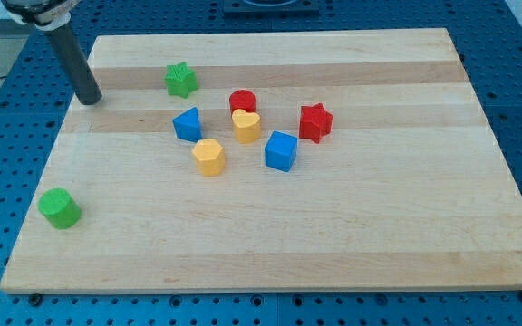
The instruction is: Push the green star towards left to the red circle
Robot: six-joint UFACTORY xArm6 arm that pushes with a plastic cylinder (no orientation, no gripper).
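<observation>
The green star (pixel 180 80) lies near the view's top left of the wooden board. The red circle (pixel 242 101) lies to the star's right and a little lower, touching the yellow heart (pixel 246 126) below it. My tip (pixel 90 99) rests on the board to the left of the green star, roughly a hand's width away and slightly lower. The rod slants up to the view's top left corner.
A blue triangle (pixel 188 124), a yellow hexagon (pixel 209 157), a blue cube (pixel 281 150) and a red star (pixel 315 121) cluster around the middle. A green cylinder (pixel 60 208) stands near the board's (pixel 406 235) left edge, low in the view.
</observation>
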